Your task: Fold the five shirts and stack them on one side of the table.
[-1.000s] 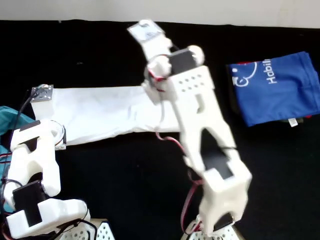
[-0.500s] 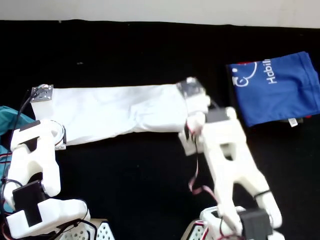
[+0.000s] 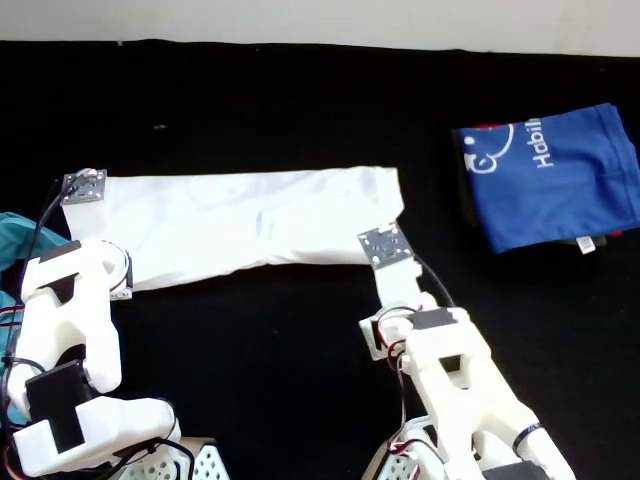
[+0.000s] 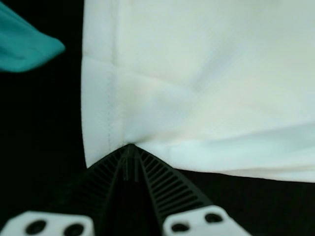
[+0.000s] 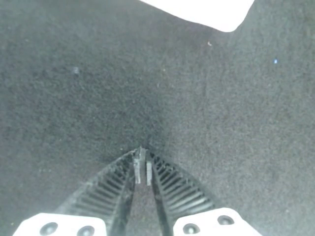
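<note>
Mid-table, the white shirt [image 3: 250,225] lies as a long narrow band running left to right. I judge it part-folded: the lengthwise folds are made, the crosswise ones are left. My left gripper [image 4: 129,153] is clamped on the band's near left corner, and the hem puckers at its tips. My right gripper [image 5: 141,166] is closed on nothing, tips down on bare cloth just near of the band's right end.

Far right, a folded blue shirt [image 3: 550,175] marks the stack. A red sliver [image 3: 482,128] peeks from under its edge; it may be another shirt, I cannot tell. Teal fabric [image 3: 12,245] bunched at the left edge looks unfolded.

Count: one surely done, one in hand, the rest pending.

Black cloth covers the table [image 3: 250,100]. A pale wall [image 3: 300,20] runs behind its far edge.
</note>
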You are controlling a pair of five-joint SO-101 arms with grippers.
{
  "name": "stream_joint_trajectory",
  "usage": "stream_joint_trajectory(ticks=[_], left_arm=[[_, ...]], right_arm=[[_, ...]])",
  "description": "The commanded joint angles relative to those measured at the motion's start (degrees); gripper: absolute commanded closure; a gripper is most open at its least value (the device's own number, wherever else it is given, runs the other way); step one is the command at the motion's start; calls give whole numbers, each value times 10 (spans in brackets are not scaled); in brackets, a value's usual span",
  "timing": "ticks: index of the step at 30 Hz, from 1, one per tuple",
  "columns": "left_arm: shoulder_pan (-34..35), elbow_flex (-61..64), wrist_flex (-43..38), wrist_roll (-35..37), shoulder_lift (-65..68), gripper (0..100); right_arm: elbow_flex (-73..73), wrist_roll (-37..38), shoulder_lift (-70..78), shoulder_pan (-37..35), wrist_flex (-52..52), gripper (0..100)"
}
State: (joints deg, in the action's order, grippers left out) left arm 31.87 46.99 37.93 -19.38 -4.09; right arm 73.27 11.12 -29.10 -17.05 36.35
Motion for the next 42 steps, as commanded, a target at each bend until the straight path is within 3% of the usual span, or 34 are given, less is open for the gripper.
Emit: stream_joint_trajectory(ticks=[1, 16, 22, 25, 28, 32, 42], left_arm=[[-7, 0, -7, 6, 7, 990], [-16, -19, 8, 4, -7, 987], [-41, -167, 247, 18, -114, 947], [-19, -229, 271, 33, -118, 822], [16, -267, 253, 40, -66, 755], [29, -342, 217, 41, 56, 773], [19, -665, 264, 40, 371, 772]], right_arm=[[7, -5, 0, 6, -22, 992], [7, -5, 0, 5, -33, 992], [7, -5, 0, 5, -33, 992], [7, -5, 0, 5, -33, 992], [7, -5, 0, 3, -33, 992], [7, -5, 0, 3, -31, 992], [8, -5, 0, 2, -31, 992]])
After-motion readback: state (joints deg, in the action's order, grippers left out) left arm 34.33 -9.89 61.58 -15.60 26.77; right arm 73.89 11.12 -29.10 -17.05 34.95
